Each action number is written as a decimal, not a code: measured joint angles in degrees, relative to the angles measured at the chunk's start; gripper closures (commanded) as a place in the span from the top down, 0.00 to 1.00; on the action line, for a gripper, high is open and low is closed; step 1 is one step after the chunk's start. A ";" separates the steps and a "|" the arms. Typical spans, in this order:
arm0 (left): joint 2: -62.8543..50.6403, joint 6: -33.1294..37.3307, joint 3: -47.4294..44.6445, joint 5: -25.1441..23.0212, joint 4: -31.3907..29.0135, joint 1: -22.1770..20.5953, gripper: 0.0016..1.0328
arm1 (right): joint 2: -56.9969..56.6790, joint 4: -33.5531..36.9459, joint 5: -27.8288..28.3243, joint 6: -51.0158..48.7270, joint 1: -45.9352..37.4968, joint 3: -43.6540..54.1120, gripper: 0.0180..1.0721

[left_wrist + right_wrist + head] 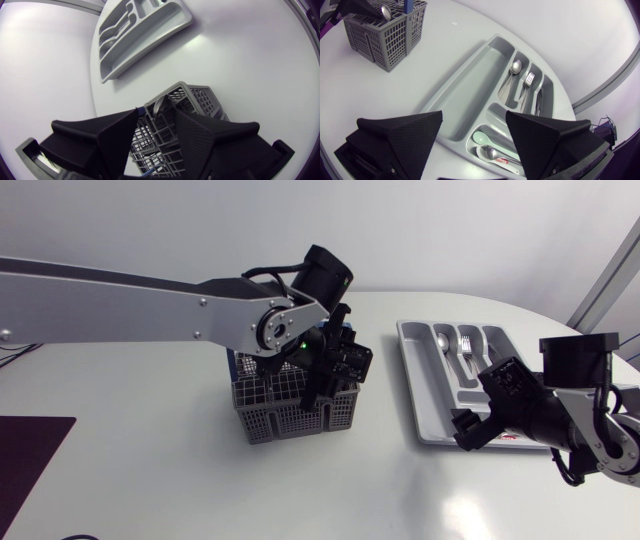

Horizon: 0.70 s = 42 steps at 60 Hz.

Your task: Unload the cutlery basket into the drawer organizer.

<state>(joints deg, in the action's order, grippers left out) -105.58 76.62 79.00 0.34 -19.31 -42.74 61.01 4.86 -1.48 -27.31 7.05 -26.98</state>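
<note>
The grey cutlery basket [285, 412] stands mid-table, and my left gripper [322, 385] hangs just over its top. In the left wrist view the basket [192, 100] lies under the gripper [156, 134]. Its fingers [115, 142] stand apart. A spoon [160, 102] and a blue handle [142, 112] stick up between them, the handle against one finger. The grey drawer organizer [424, 395] lies to the right with a spoon [442, 338] and a fork [465, 342] in it. My right gripper [485, 406] is open over its near end [470, 85], holding nothing.
In the right wrist view the organizer's narrow slots hold a spoon [515, 67], a fork [529, 80] and a knife [540, 100], and small spoons [490, 151] lie in the cross compartment. A dark mat [30, 455] covers the table's front left corner.
</note>
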 measured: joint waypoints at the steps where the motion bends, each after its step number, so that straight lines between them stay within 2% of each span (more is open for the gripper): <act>1: -0.09 0.00 0.07 0.00 -0.22 0.00 0.29 | 0.02 0.00 0.00 0.00 0.00 0.00 0.87; 26: -0.24 0.15 0.68 0.00 -1.81 -0.02 0.17 | 0.02 -0.48 0.02 0.00 0.74 1.62 0.87; 42: -0.35 0.11 1.73 0.00 -2.14 -0.13 0.13 | 0.02 -1.31 0.00 0.00 0.74 2.71 0.87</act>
<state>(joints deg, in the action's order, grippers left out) -105.93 76.73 80.73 0.34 -21.45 -42.87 61.04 3.55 -1.48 -27.31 7.79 -24.27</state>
